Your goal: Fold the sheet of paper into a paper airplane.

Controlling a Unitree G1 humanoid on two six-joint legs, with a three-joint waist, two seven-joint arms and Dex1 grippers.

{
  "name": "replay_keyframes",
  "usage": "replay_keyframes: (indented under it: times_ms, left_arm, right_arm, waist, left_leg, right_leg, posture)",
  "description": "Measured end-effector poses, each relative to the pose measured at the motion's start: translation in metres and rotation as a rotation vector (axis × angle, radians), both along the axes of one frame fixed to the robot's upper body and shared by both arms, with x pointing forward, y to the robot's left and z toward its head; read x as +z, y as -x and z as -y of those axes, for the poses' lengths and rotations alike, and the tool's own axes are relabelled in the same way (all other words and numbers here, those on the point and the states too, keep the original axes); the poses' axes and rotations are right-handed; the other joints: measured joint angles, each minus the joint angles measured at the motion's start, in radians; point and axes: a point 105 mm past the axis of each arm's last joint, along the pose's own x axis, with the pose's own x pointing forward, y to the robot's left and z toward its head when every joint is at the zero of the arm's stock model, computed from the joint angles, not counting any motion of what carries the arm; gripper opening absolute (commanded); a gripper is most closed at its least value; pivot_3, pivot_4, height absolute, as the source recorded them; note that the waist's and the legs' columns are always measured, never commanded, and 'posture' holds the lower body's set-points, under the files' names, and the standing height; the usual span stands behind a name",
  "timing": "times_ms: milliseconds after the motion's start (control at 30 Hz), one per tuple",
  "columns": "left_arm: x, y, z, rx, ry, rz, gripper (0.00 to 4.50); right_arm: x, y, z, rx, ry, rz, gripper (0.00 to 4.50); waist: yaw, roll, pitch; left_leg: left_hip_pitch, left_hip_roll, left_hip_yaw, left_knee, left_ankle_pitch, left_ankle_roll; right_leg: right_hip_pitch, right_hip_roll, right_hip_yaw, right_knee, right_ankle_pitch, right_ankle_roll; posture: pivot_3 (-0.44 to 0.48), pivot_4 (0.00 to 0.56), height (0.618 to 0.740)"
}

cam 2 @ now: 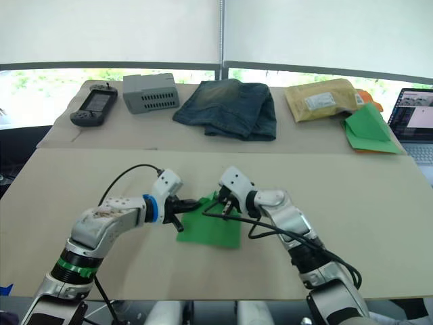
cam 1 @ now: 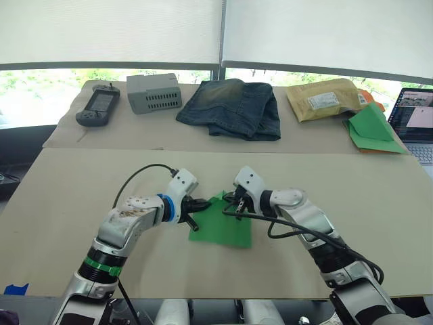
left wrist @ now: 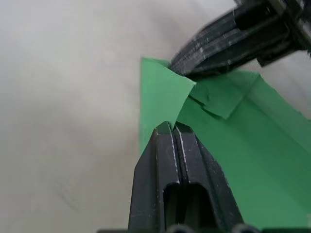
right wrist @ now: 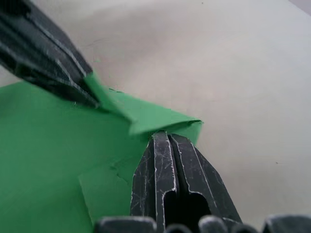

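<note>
Centre of the frame, on the near table (cam 1: 81, 203): the green sheet of paper (cam 1: 226, 227) lies flat, top corner lifted. Left gripper (left wrist: 172, 127) is pinched closed on that flap; right gripper (right wrist: 165, 136) is shut and pressing on the paper beside it.

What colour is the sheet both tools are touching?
Plain bright green, no pattern. The sheet shows best in the left wrist view.

Beige table (cam 1: 81, 196) w/ sheet of paper (cam 1: 223, 227) on it.
</note>
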Motion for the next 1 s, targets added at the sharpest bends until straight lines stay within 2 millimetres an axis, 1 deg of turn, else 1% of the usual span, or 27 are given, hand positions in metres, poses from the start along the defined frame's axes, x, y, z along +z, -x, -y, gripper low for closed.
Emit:
replay_keyframes:
  times_ms: [33,67,133,200,267,333,367,467,500,600,733,833,900,1000]
  left_arm:
    - [0.000,0.000,0.001,-0.005,-0.001,0.006,0.01]
    - [0.000,0.000,0.001,-0.008,-0.004,0.011,0.26]
    - [-0.001,0.001,0.002,-0.015,-0.005,0.018,0.81]
    - [-0.001,0.001,0.005,-0.025,0.004,0.022,1.52]
    - [-0.001,0.002,0.007,-0.037,0.006,0.029,2.19]
    - [-0.001,0.002,0.009,-0.047,0.010,0.030,2.88]
    - [-0.001,0.002,0.010,-0.052,0.012,0.030,3.22]
    - [0.000,0.002,0.013,-0.066,0.014,0.038,4.23]
    - [0.000,0.002,0.014,-0.071,0.015,0.039,4.49]
    - [0.000,0.002,0.015,-0.077,0.018,0.043,4.49]
    - [0.000,0.001,0.013,-0.072,0.014,0.043,4.49]
    - [0.000,0.002,0.014,-0.074,0.016,0.043,4.49]
    - [0.000,0.002,0.014,-0.074,0.017,0.043,4.49]
    - [0.000,0.002,0.014,-0.071,0.017,0.043,4.49]
  right_arm:
    - [0.002,0.000,0.004,-0.009,0.006,0.002,0.00]
    - [0.005,-0.001,0.007,-0.017,0.007,0.009,0.00]
    - [0.015,-0.002,0.015,-0.035,0.016,0.031,0.00]
    - [0.025,-0.002,0.020,-0.039,0.017,0.048,0.00]
    - [0.035,-0.001,0.017,-0.024,-0.007,0.055,0.00]
    - [0.039,0.001,0.012,-0.008,-0.020,0.063,0.00]
    - [0.039,0.002,0.008,0.000,-0.028,0.059,0.00]
    - [0.029,0.006,-0.006,0.037,-0.033,0.026,0.00]
    - [0.025,0.006,-0.009,0.043,-0.029,0.015,0.00]
    - [0.014,0.003,-0.009,0.044,-0.001,-0.007,0.00]
    - [0.014,-0.011,-0.011,0.043,0.031,0.019,0.00]
    - [0.011,-0.011,-0.017,0.072,0.032,0.017,0.00]
    - [0.006,-0.010,-0.018,0.082,0.038,0.002,0.00]
    - [0.004,-0.008,-0.019,0.101,0.035,-0.008,0.00]
  waist:
    - [0.001,0.000,0.000]
    - [0.001,0.000,0.000]
    - [0.003,0.000,0.000]
    - [0.003,0.000,0.000]
    - [0.002,0.000,0.000]
    - [0.002,0.000,0.000]
    - [0.002,0.000,0.000]
    - [-0.001,0.000,0.000]
    - [-0.001,0.000,0.000]
    - [-0.001,0.000,0.000]
    - [-0.001,0.000,0.000]
    - [-0.001,0.000,0.000]
    - [-0.001,0.000,0.000]
    - [-0.001,0.000,0.000]
  left_leg:
    - [0.000,0.000,0.000,0.000,0.000,0.000]
    - [0.000,0.000,0.000,0.000,0.000,0.000]
    - [-0.001,0.000,0.000,0.000,0.000,0.000]
    - [0.000,0.000,0.000,0.000,0.000,0.000]
    - [0.001,0.000,0.000,0.000,0.000,0.000]
    - [0.001,0.000,0.000,0.000,0.000,0.000]
    - [0.002,0.000,0.000,0.000,0.000,0.000]
    - [0.003,0.000,0.000,0.000,0.000,0.000]
    - [0.003,0.000,0.000,0.000,0.001,0.001]
    - [0.003,0.000,0.000,0.001,0.001,0.001]
    - [0.003,0.000,0.000,0.001,0.001,0.001]
    - [0.002,0.000,0.000,0.001,0.001,0.001]
    - [0.002,0.000,0.000,0.001,0.001,0.001]
    - [0.002,0.000,0.000,0.001,0.001,0.001]
  right_leg:
    - [0.000,0.000,0.000,0.000,0.000,0.000]
    - [0.000,0.000,0.000,0.000,0.000,0.000]
    - [0.000,0.000,0.000,-0.001,0.000,0.000]
    - [0.000,0.000,0.000,-0.001,0.000,0.000]
    - [0.001,0.000,0.000,-0.001,0.000,0.000]
    - [0.001,0.000,0.000,0.000,-0.001,0.002]
    - [0.002,0.000,0.000,0.000,-0.003,0.005]
    - [0.002,0.000,0.000,0.001,-0.003,0.005]
    - [0.002,0.000,0.000,0.001,-0.003,0.005]
    - [0.002,0.000,0.000,0.001,-0.002,0.005]
    - [0.002,0.000,0.000,0.001,-0.002,0.005]
    - [0.002,0.001,0.000,0.001,-0.002,0.005]
    - [0.002,0.000,0.000,0.001,-0.001,0.003]
    - [0.002,0.000,0.000,0.001,0.000,0.001]
  posture:
    - [0.000,0.150,0.740]
    - [0.000,0.150,0.740]
    - [0.000,0.150,0.740]
    - [0.000,0.150,0.740]
    - [0.000,0.150,0.740]
    - [0.000,0.150,0.740]
    - [0.000,0.150,0.740]
    - [0.000,0.150,0.740]
    - [0.000,0.150,0.740]
    - [0.000,0.150,0.740]
    - [0.000,0.150,0.740]
    - [0.000,0.150,0.740]
    - [0.000,0.150,0.740]
    - [0.000,0.150,0.740]
